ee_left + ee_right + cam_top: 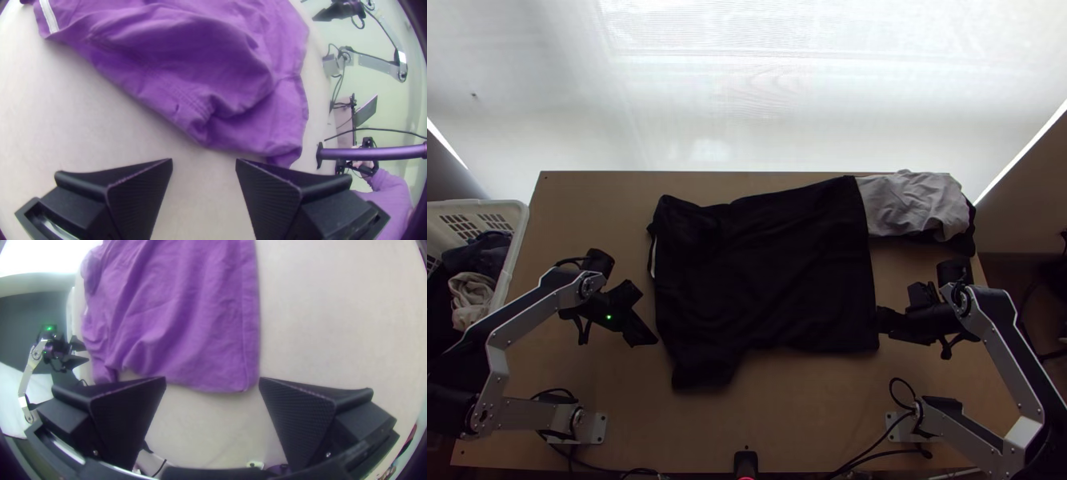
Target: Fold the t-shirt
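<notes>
No readable text, no legible labels, numbers or signs

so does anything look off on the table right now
No spill or damage that I can make out. The t-shirt lies spread but rumpled at its far left part, and at the table's far right corner a crumpled grey cloth lies untidily over dark fabric that sticks out beneath.

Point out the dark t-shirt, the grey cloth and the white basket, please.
Dark t-shirt (771,272): top view, middle of its body.
Grey cloth (913,204): top view, its wrinkled middle.
White basket (509,210): top view, far wall near the corner.
</notes>
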`<state>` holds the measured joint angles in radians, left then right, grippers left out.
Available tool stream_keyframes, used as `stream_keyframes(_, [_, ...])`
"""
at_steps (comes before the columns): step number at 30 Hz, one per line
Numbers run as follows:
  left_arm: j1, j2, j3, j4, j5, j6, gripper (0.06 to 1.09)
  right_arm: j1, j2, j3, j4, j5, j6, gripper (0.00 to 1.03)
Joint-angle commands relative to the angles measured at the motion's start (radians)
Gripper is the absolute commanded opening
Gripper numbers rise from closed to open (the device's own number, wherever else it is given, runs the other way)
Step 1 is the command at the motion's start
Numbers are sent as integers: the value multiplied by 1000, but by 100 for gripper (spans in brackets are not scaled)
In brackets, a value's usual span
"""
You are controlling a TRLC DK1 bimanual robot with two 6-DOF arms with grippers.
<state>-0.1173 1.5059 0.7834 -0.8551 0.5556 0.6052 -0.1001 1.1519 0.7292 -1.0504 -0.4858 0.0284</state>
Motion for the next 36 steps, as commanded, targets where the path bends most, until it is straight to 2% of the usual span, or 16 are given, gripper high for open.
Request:
stream_keyframes(1, [-35,50,42,31,9,-48,80,5,-11,1,1,1,2,97])
stream_keyframes(7, [-74,94,79,91,15,-102,79,5,-17,1,1,1,2,97])
stream_keyframes(8, [-82,96,83,93,20,-102,74,5,-17,3,1,1,2,97])
stream_keyframes(9, [-91,94,85,97,26,-102,59,5,-17,4,1,1,2,97])
stream_keyframes(11, [-96,83,82,123,40,-130,11,5,-17,3,1,1,2,97])
stream_keyframes(13, [-108,63,71,131,44,-127,10,7,-17,4,1,1,4,97])
stream_keyframes(16, [-124,-12,42,123,98,-74,10,11,-15,9,1,1,8,97])
stream_keyframes(24, [-51,-139,10,51,98,-39,10,8,22,4,-2,0,15,97])
stream_keyframes(36, [18,-144,10,1,101,5,10,19,189,-11,15,-31,-4,97])
